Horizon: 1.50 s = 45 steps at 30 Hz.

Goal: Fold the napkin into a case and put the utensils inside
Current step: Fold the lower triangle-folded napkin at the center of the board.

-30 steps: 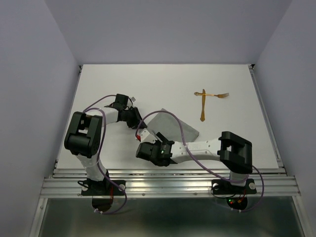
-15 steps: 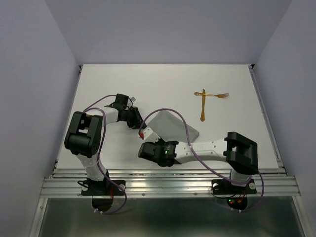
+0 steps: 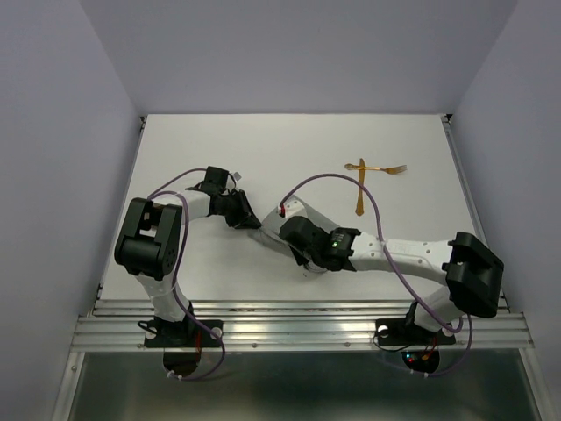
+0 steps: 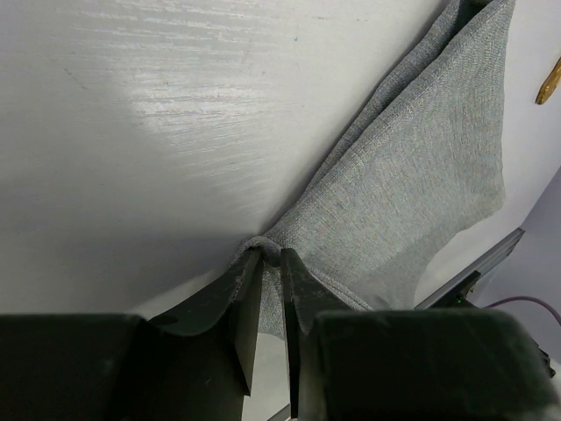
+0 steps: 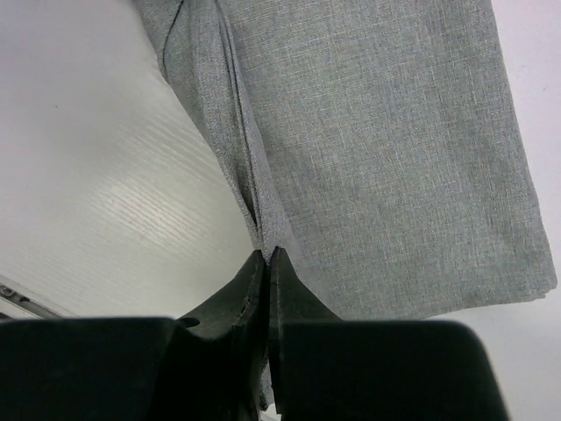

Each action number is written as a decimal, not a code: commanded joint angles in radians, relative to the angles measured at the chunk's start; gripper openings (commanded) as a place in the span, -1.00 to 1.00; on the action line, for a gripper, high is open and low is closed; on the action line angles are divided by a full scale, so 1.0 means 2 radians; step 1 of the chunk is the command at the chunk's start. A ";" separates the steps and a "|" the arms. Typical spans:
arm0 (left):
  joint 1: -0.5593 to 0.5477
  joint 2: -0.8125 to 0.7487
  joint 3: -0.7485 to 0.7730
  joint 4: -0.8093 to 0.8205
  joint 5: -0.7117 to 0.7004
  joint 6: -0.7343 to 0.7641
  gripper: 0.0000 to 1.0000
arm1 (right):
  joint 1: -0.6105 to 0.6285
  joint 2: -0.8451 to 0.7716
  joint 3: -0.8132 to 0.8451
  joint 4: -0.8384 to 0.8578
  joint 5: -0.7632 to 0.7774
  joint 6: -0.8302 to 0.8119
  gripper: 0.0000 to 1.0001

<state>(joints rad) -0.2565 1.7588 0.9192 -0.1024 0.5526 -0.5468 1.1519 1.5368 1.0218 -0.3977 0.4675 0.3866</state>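
The grey napkin (image 3: 311,215) lies at the table's middle, bunched and stretched between my two grippers, largely hidden under my right wrist in the top view. My left gripper (image 4: 270,254) is shut on one corner of the napkin (image 4: 412,175). My right gripper (image 5: 267,253) is shut on a folded edge of the napkin (image 5: 377,149), which spreads flat beyond it. From above, the left gripper (image 3: 248,219) sits left of the cloth and the right gripper (image 3: 285,219) over it. Two golden utensils, a fork (image 3: 379,168) and another piece (image 3: 360,191), lie crossed at the far right, apart from the cloth.
The white table (image 3: 202,149) is walled on three sides, with a metal rail (image 3: 298,320) along the near edge. My right elbow (image 3: 473,276) juts out at the near right. A golden utensil tip (image 4: 549,81) shows at the left wrist view's right edge.
My right gripper shut on the napkin's near edge and began to lift it. The right elbow swung rightward. The left gripper kept its hold and place.
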 commanded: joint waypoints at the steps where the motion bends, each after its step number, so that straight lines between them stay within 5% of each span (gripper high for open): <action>1: -0.003 0.003 0.008 -0.023 -0.035 0.017 -0.46 | -0.032 -0.022 -0.015 0.044 -0.111 -0.013 -0.99; 23: -0.011 -0.021 0.043 -0.055 -0.048 0.036 -0.33 | -0.161 0.026 -0.100 0.144 -0.369 0.018 -0.99; 38: -0.019 -0.086 0.104 -0.135 -0.113 0.082 0.23 | -0.190 0.049 -0.128 0.193 -0.445 0.033 -0.99; 45: -0.019 -0.094 0.070 -0.135 -0.115 0.093 0.46 | -0.195 0.042 -0.134 0.210 -0.455 0.036 -0.99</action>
<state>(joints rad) -0.2913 1.6032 1.0924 -0.3424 0.3367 -0.3981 0.7715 1.6360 0.7685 -0.0296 -0.4099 0.4503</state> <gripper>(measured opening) 0.676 0.057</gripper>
